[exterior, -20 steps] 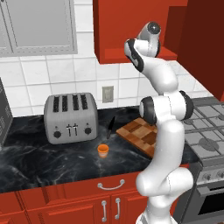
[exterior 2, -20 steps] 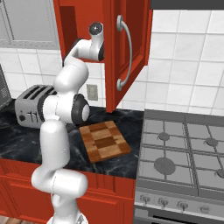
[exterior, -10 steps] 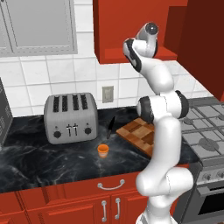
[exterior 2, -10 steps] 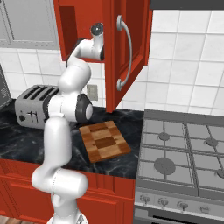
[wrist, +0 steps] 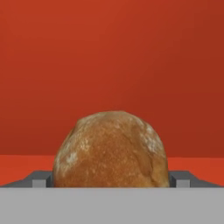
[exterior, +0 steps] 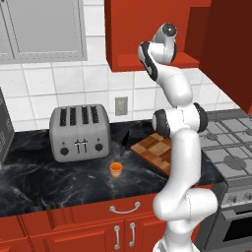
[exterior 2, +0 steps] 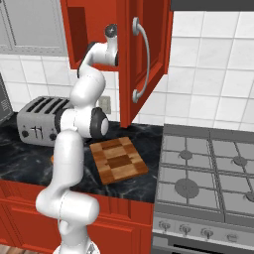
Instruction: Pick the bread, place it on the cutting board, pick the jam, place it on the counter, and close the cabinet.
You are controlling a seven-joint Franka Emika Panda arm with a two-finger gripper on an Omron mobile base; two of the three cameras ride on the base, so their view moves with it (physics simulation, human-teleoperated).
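The bread [wrist: 111, 151], a round brown loaf, lies on the floor of the open red cabinet [exterior 2: 146, 59] and looms large in the hand view. My gripper [wrist: 111, 180] is open around it, one grey fingertip [wrist: 41, 179] at each side of the loaf. The arm reaches up into the cabinet [exterior: 167, 34]. Down on the black counter [exterior: 59, 182], an orange cup [exterior: 115, 169] stands in front of the toaster. The checkered cutting board [exterior 2: 118, 159] lies bare on the counter beside the stove.
A silver toaster [exterior: 78, 132] stands at the back of the counter. The cabinet door [exterior 2: 149, 64] swings out over the board, handle facing the room. A gas stove [exterior 2: 208, 173] is to the right, and a grey glass-fronted wall cabinet [exterior: 44, 29] hangs at the left.
The arm's upper links have shifted only slightly near the cabinet opening; nothing on the counter has moved.
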